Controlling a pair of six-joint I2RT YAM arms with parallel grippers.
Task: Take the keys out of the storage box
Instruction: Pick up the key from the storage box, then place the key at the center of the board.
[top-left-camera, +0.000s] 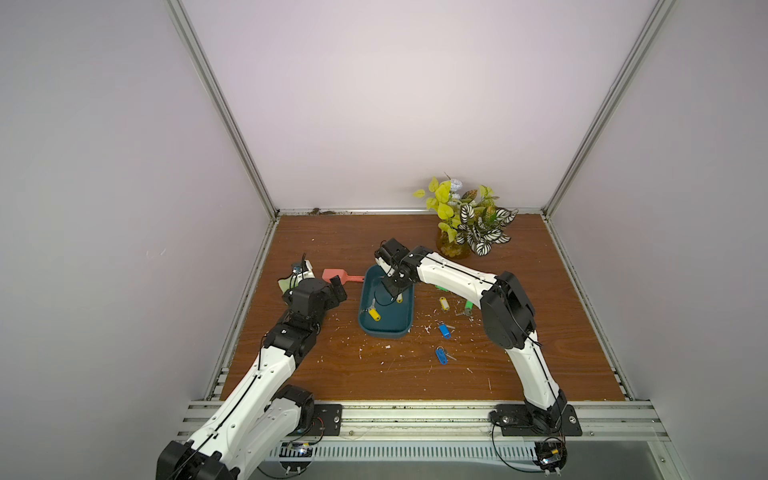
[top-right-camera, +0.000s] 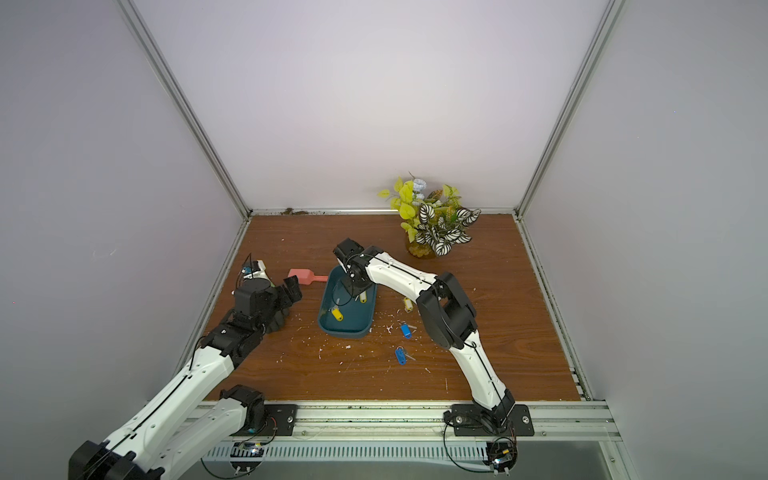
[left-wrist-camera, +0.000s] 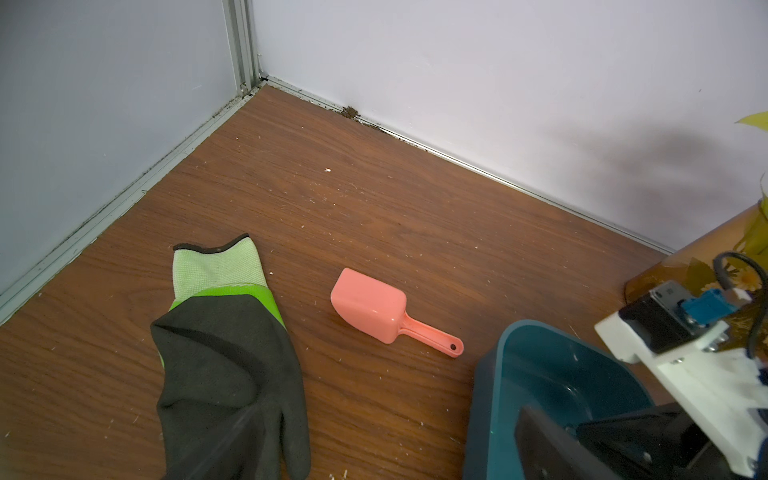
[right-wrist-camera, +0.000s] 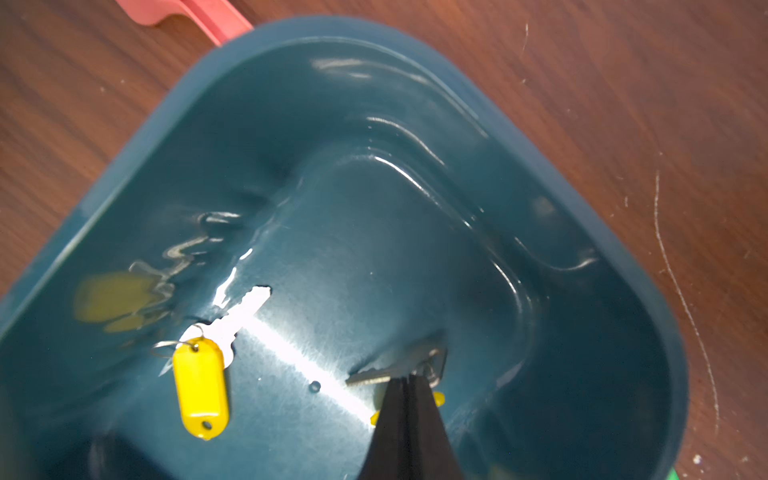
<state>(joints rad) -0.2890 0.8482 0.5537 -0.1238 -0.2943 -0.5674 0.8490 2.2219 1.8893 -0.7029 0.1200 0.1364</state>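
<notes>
Right gripper (right-wrist-camera: 409, 380) down inside storage box (top-left-camera: 390, 323), jaws pressed shut, tips at the ring of a yellow-tagged key (right-wrist-camera: 374, 375); pinch on ring not clear. Second yellow key (top-left-camera: 374, 314) lies loose on box floor, nearer and left. Left gripper (top-left-camera: 338, 289) spread wide, empty, left of box; more tagged keys (top-left-camera: 444, 331) on table (top-left-camera: 332, 374) right of it.

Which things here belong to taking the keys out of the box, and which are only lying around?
For the job:
storage box; yellow-tagged key inside it; second yellow-tagged key, gripped at its ring by the right tool; keys already out: yellow, green, blue, blue.
Lying about:
pink scoop; work glove; potted plant.
</notes>
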